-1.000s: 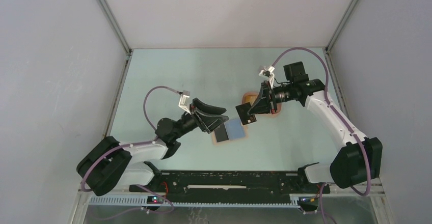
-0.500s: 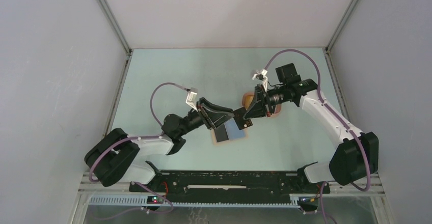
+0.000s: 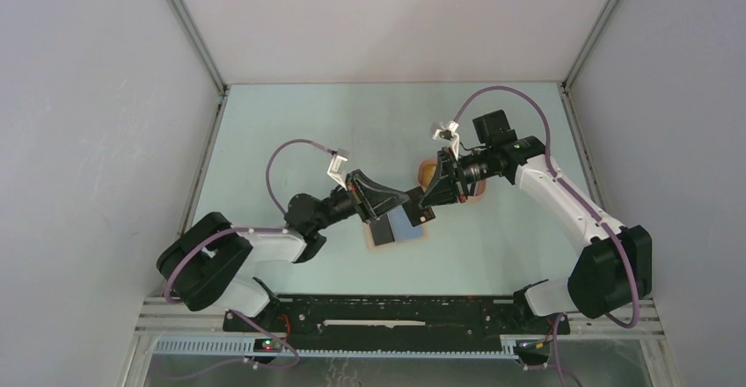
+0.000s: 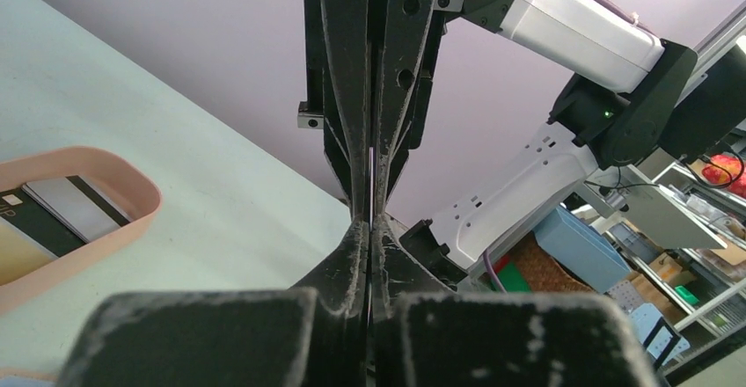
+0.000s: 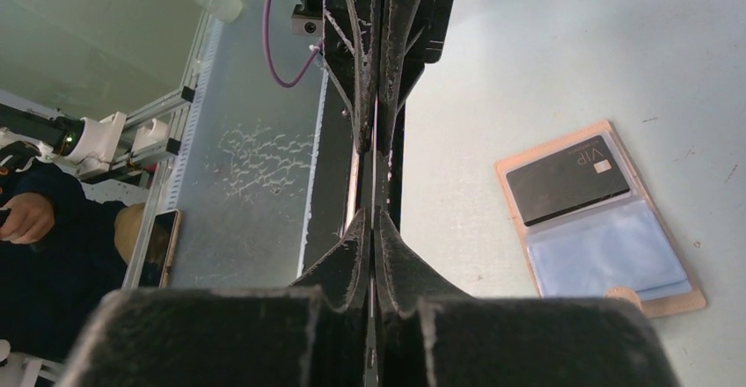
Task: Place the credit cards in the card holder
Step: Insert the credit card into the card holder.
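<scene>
A dark credit card (image 3: 417,203) hangs flat side up in mid-air between both arms, above the card holder. My left gripper (image 3: 407,200) is shut on one end of it; the card's thin edge (image 4: 373,163) runs out from between my left gripper's (image 4: 371,229) pads. My right gripper (image 3: 426,201) is closed round the other end, and the card's edge (image 5: 376,141) shows in the hairline slit of my right gripper (image 5: 371,224). The tan card holder (image 3: 398,229) lies open on the table; the right wrist view shows this holder (image 5: 607,229) with a black card (image 5: 567,178) in its upper pocket.
A peach-pink tray (image 4: 141,195) holding more cards (image 4: 53,220) lies on the table; from above the tray (image 3: 428,170) is mostly hidden by the right arm. A black rail (image 3: 396,310) runs along the near edge. Grey walls enclose the left, right and back.
My left gripper has reached right to the card held by the right gripper and closed on it. The right arm shifted slightly left, still on the card.
</scene>
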`<action>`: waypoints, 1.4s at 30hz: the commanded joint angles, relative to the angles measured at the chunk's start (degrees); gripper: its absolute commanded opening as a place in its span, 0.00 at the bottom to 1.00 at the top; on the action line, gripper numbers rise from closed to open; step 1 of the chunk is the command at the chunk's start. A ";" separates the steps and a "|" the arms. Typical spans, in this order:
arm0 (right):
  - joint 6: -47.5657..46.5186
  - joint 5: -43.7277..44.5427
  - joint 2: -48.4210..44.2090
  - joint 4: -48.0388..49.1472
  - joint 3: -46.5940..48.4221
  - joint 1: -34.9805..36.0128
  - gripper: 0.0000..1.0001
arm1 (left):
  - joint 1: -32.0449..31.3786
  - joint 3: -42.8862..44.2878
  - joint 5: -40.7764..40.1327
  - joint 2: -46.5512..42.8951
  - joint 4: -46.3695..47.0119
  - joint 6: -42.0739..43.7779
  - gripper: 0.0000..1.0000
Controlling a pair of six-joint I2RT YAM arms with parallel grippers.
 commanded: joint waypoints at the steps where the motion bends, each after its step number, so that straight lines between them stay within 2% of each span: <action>1: -1.07 0.75 -0.05 0.03 1.60 0.70 0.14 | 0.01 1.71 1.65 -0.22 3.49 1.43 0.00; 4: -1.70 2.45 -0.43 -0.23 1.60 0.67 0.34 | 2.00 -0.15 1.57 -0.60 3.48 1.33 0.00; 6: -2.38 4.18 -0.93 -0.53 1.60 0.72 0.42 | 3.83 -1.67 1.74 -0.66 3.48 0.63 0.00; 9: -3.10 7.30 -1.45 -0.73 1.60 0.70 0.47 | 6.50 -4.17 1.55 -0.84 3.49 -0.13 0.00; 14: -1.59 15.11 -0.55 0.66 1.62 0.54 0.48 | 9.06 -8.69 -2.29 -0.97 3.48 -0.22 0.00; 19: 2.81 22.60 2.56 4.29 0.75 1.10 0.44 | 9.12 -13.00 -10.24 -0.39 3.51 0.39 0.00; 24: 6.75 29.04 8.20 7.04 0.54 4.28 0.31 | 9.13 -15.69 -16.55 1.58 3.49 1.28 0.00; 31: 10.25 39.57 17.32 7.68 2.47 10.98 0.15 | 9.12 -16.30 -19.74 6.44 3.48 -0.07 0.00; 42: 11.75 47.31 28.15 3.16 7.53 13.72 0.11 | 9.12 -16.73 -21.90 12.31 3.48 -3.88 0.00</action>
